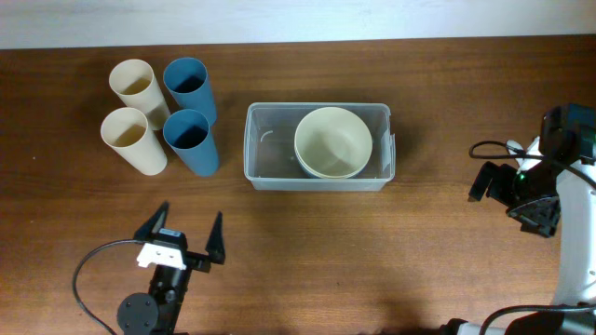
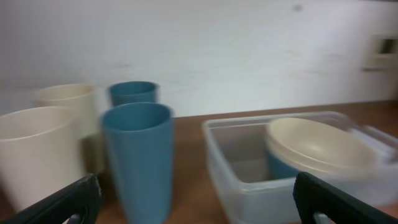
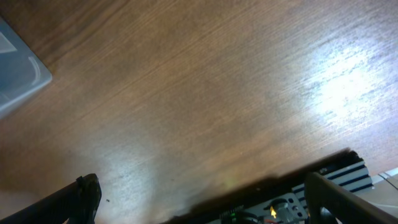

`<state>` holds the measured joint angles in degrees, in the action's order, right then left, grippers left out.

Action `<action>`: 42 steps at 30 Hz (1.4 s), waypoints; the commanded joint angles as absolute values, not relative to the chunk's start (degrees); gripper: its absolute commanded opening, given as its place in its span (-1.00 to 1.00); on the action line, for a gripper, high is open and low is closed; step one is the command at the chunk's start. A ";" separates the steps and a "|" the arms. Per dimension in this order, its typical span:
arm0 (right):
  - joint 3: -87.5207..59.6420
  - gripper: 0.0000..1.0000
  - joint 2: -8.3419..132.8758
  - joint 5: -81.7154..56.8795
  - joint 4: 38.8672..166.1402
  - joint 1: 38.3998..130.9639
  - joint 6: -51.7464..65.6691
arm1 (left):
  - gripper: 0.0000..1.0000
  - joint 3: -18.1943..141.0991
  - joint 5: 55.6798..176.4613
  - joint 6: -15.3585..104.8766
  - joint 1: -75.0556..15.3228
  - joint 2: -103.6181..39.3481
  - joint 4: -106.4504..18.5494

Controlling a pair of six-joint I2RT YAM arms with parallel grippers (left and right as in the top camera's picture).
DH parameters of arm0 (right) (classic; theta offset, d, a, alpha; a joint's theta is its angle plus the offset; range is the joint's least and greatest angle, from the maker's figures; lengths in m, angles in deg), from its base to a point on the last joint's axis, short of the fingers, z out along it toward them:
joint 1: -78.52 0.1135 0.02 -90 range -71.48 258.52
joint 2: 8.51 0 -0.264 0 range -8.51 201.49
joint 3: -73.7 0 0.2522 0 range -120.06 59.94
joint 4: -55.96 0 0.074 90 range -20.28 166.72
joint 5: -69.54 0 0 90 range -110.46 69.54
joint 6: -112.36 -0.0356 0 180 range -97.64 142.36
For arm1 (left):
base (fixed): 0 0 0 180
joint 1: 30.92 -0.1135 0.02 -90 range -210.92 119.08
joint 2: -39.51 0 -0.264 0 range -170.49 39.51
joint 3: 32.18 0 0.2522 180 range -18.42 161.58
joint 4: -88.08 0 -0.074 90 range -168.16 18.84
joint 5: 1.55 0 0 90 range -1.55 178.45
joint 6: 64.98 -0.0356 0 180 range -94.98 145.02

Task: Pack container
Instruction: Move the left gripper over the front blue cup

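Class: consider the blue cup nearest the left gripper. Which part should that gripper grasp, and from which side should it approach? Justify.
Likely the rim's front wall, coming from the table's near edge. The near blue cup stands upright, mouth open; a cream cup crowds its left and a second blue cup stands behind, so the open left gripper could pinch one finger inside, one outside.

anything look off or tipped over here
Only one small thing: the cream bowl in the container seems to sit tilted on a blue bowl, not nested flat. The four cups stand upright, and nothing is spilled.
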<state>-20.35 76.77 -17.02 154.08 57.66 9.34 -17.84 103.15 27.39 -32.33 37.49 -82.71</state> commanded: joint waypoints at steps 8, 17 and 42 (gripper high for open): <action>-20.11 0.98 76.22 -17.94 152.59 57.81 9.72 | 1.00 -1.08 116.09 16.16 -32.19 31.94 -74.06; -20.11 0.98 76.22 -17.94 152.59 57.81 9.72 | 0.99 26.92 131.87 15.02 -32.19 10.93 -63.74; -20.11 0.98 76.22 -17.94 152.59 57.81 9.72 | 1.00 77.71 90.85 24.81 -25.92 -37.85 -6.35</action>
